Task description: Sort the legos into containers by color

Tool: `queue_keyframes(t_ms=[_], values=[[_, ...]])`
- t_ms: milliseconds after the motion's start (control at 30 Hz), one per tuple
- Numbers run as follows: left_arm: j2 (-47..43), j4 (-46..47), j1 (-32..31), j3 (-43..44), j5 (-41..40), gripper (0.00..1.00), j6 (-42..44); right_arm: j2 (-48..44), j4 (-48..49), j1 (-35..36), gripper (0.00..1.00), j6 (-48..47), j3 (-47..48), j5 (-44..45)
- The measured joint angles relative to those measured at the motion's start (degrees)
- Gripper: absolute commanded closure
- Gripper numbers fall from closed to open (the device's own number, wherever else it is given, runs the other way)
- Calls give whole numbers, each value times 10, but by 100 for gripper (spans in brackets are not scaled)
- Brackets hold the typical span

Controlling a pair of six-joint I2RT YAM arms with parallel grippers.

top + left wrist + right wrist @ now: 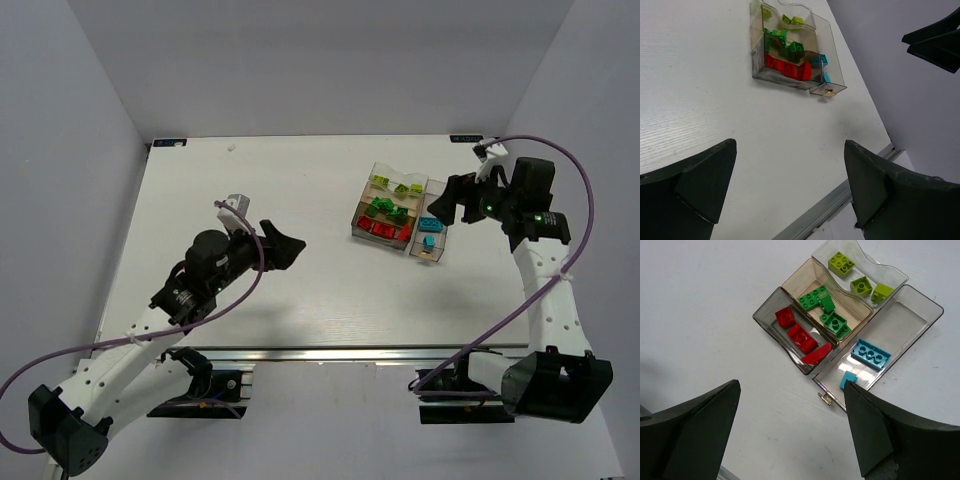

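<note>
The containers (436, 255) sit clustered at the table's right middle, with the legos sorted inside them. In the right wrist view, lime bricks (841, 263) fill the far box, dark green bricks (826, 310) the middle one and red bricks (797, 332) the near one. Two cyan bricks (870, 354) lie in the long narrow box (912, 315). My right gripper (792, 385) hangs open and empty just right of the cluster (452, 200). My left gripper (283, 245) is open and empty over bare table left of the boxes (790, 145), and its camera sees the containers (832, 55) ahead.
A small brass latch (826, 398) sticks out from the long box's near end. A metal rail (330, 352) runs along the table's near edge. Grey walls close in the back and both sides. The right arm's dark fingers (935, 40) show in the left wrist view.
</note>
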Motion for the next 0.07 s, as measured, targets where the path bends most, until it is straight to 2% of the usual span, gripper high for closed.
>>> queue_keyframes(t_ms=[67], values=[[0,2,0,0,5,2,2,-10,8,0,11,-2,-12,4]])
